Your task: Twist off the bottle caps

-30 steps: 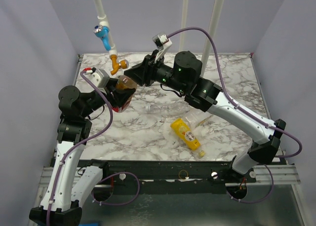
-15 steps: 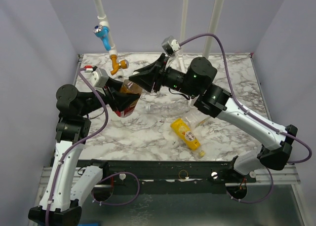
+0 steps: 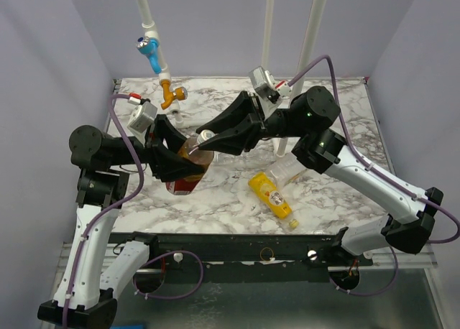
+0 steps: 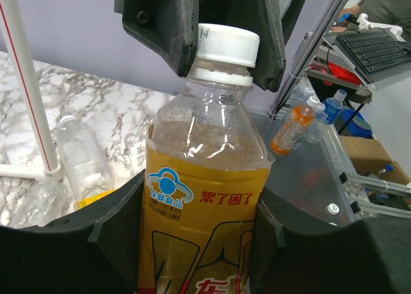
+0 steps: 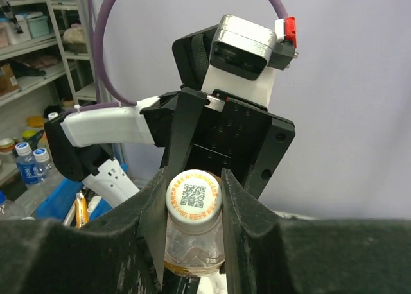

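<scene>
While the yellow bottle (image 3: 271,195) lies flat and untouched, the brown bottle (image 3: 191,155) has been carried from far back and left of the yellow bottle to a spot nearer to it, still on its left, as seen from above. It is squeezed around its middle by the left gripper (image 3: 180,164) and tipped toward the right gripper (image 3: 209,137), which has been swung in and closed on the white cap (image 3: 206,134). In the left wrist view, the brown bottle (image 4: 202,198) is seen held tight between the near black pads, and the white cap (image 4: 226,45) is pinched by two black fingers (image 4: 160,31) of the other arm. In the right wrist view, the white cap (image 5: 193,194) is seen from its top, pressed on both sides by the jaws. The cap has risen a little above the ring on the neck. So both holds seem to be made, and the twisting has likely been started.
</scene>
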Controlling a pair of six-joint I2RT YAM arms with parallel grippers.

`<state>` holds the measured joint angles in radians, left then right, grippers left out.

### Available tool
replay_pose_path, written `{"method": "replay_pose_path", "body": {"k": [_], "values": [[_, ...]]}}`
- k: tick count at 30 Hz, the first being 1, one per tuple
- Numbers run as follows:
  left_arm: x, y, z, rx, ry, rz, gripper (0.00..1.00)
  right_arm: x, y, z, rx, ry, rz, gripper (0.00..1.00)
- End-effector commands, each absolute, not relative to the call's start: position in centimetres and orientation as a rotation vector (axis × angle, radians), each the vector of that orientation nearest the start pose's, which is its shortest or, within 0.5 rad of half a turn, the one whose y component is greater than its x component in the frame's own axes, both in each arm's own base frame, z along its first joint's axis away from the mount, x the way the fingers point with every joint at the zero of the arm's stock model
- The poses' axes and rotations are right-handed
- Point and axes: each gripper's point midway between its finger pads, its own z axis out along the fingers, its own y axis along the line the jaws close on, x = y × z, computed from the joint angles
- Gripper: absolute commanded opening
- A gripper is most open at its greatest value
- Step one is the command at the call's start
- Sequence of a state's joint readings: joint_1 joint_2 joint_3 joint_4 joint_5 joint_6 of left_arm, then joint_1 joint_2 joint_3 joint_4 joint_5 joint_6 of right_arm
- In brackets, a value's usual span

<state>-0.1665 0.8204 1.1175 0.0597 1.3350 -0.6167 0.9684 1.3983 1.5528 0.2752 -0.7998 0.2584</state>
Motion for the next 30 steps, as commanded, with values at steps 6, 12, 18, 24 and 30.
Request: {"method": "replay_pose_path", "body": {"k": [6, 12, 18, 24, 30], "values": [[16.4, -20.0, 43.0, 0.75, 1.464, -1.404, 0.22, 13.8, 39.6, 53.9, -0.93, 0.96, 1.362, 0.7], [19.7, -18.7, 42.5, 0.673, 1.396, -1.115, 0.22, 19.5, 39.1, 54.3, -0.638, 1.16, 1.21, 0.9], [22.5, -17.1, 41.9, 0.627, 1.361, -0.885, 0.21, 23.7, 41.1, 51.5, -0.541, 1.397, 1.101, 0.81], [23.0, -16.4, 41.0, 0.627, 1.358, -0.807, 0.21, 24.4, 42.7, 50.8, -0.533, 1.415, 1.12, 0.75], [23.0, -16.4, 40.6, 0.626, 1.37, -0.808, 0.21, 24.4, 43.7, 50.5, -0.538, 1.418, 1.155, 0.61]]}}
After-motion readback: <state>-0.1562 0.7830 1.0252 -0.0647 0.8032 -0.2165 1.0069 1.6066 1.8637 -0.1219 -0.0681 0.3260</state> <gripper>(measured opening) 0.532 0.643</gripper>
